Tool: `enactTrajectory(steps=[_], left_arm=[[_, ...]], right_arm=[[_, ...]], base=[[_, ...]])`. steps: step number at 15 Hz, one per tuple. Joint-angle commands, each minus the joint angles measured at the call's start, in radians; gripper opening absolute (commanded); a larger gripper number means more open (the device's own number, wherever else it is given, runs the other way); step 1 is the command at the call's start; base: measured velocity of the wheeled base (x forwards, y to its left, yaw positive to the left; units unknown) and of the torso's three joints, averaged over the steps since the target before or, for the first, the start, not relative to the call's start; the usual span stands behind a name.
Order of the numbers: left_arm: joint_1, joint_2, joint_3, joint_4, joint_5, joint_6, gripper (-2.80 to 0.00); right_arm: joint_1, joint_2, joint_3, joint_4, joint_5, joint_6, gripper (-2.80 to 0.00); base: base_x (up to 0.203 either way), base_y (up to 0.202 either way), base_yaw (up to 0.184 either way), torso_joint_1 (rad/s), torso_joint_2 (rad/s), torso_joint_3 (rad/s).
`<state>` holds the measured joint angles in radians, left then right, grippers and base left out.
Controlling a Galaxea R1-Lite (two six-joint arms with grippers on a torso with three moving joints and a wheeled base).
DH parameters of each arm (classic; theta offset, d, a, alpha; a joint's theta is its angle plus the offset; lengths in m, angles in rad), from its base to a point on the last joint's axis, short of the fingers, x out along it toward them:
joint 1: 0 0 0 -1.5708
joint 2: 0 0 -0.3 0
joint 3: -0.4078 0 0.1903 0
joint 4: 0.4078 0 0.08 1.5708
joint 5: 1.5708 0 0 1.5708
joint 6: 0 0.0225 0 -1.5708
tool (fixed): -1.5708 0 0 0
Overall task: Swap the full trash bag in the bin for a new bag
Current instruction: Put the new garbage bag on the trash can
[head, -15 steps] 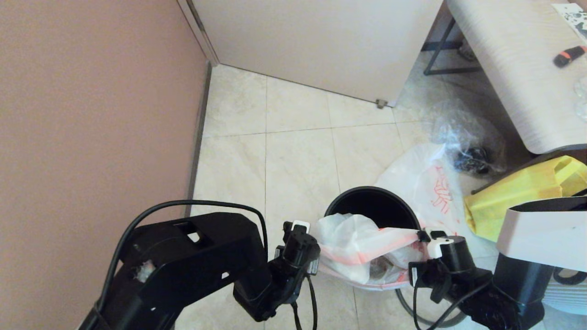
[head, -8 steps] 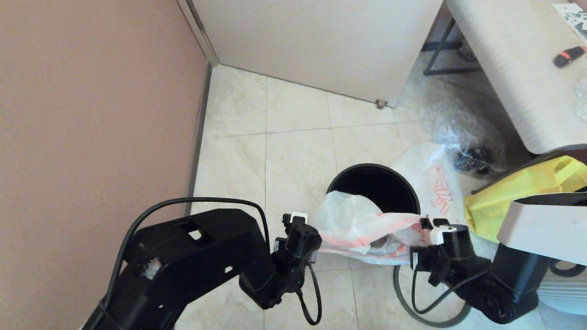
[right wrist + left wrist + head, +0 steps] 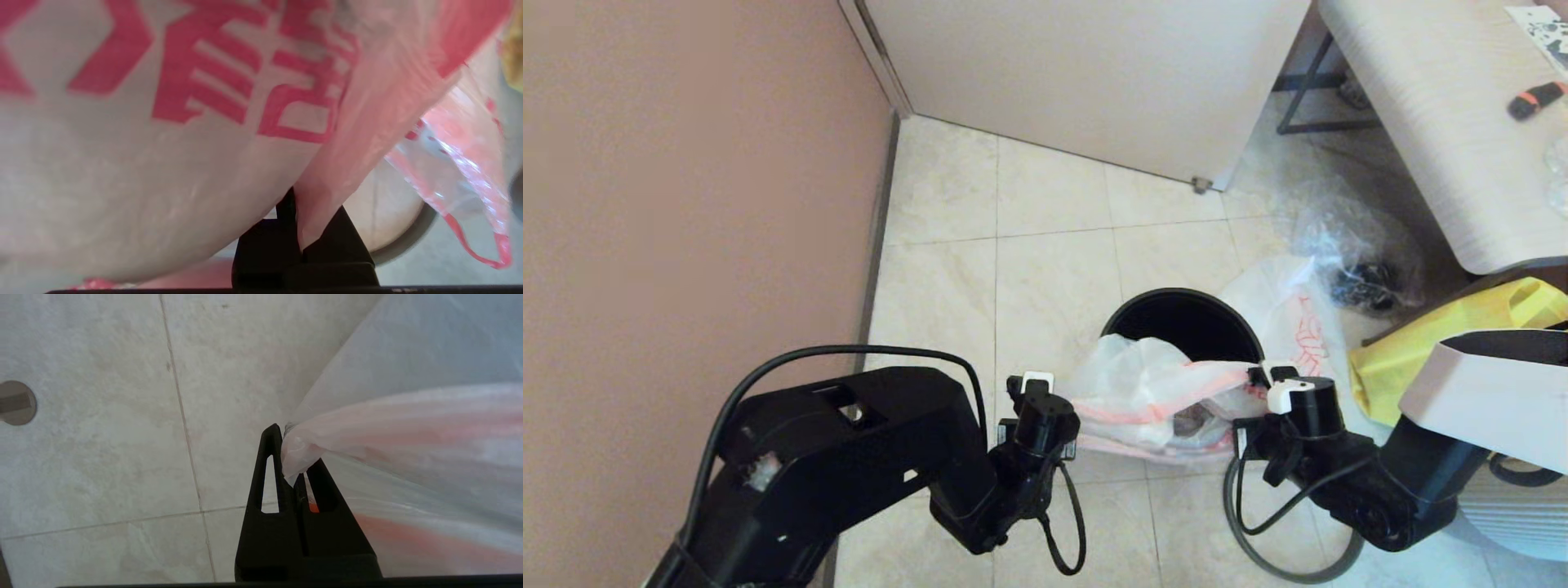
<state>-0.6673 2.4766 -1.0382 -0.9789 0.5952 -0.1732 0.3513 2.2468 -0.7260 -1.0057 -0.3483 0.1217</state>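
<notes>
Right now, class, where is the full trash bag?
In the head view, the full trash bag hangs stretched between the left tool and right tool, over the near rim of the bin.

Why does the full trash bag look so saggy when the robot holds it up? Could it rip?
Probably floppy: the full trash bag droops between the left gripper and right gripper, each pinching thin film. It seems light, since thin plastic carries it. It might tear where the fingers bunch it.
</notes>
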Motion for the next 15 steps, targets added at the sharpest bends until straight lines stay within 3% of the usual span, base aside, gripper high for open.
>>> enactTrajectory(steps=[1, 3, 4, 7, 11, 15], left_arm=[[0.013, -0.012, 0.014, -0.009, 0.003, -0.001, -2.80], [0.011, -0.020, 0.044, -0.010, 0.003, 0.001, -2.80], [0.005, -0.035, 0.062, -0.010, 0.002, 0.000, 0.00], [-0.013, -0.097, 0.136, -0.023, -0.003, 0.002, 0.00], [-0.072, -0.222, 0.321, -0.028, -0.058, -0.005, 0.00], [-0.108, -0.287, 0.412, -0.023, -0.096, -0.061, 0.00]], right_arm=[[0.017, -0.020, -0.002, -0.001, -0.003, 0.001, -2.80], [0.029, -0.041, 0.035, 0.018, -0.013, 0.003, -2.80], [0.033, -0.059, 0.070, 0.017, -0.013, 0.003, 0.00], [0.045, -0.142, 0.164, 0.016, -0.012, 0.003, 0.00], [0.113, -0.259, 0.293, 0.016, -0.012, 0.001, 0.00], [0.126, -0.304, 0.358, 0.015, -0.011, 0.004, 0.00]], base=[[0.000, 0.000, 0.000, 0.000, 0.00, 0.000], [0.000, 0.000, 0.000, 0.000, 0.00, 0.000], [0.000, 0.000, 0.000, 0.000, 0.00, 0.000], [0.000, 0.000, 0.000, 0.000, 0.00, 0.000], [0.000, 0.000, 0.000, 0.000, 0.00, 0.000], [0.000, 0.000, 0.000, 0.000, 0.00, 0.000]])
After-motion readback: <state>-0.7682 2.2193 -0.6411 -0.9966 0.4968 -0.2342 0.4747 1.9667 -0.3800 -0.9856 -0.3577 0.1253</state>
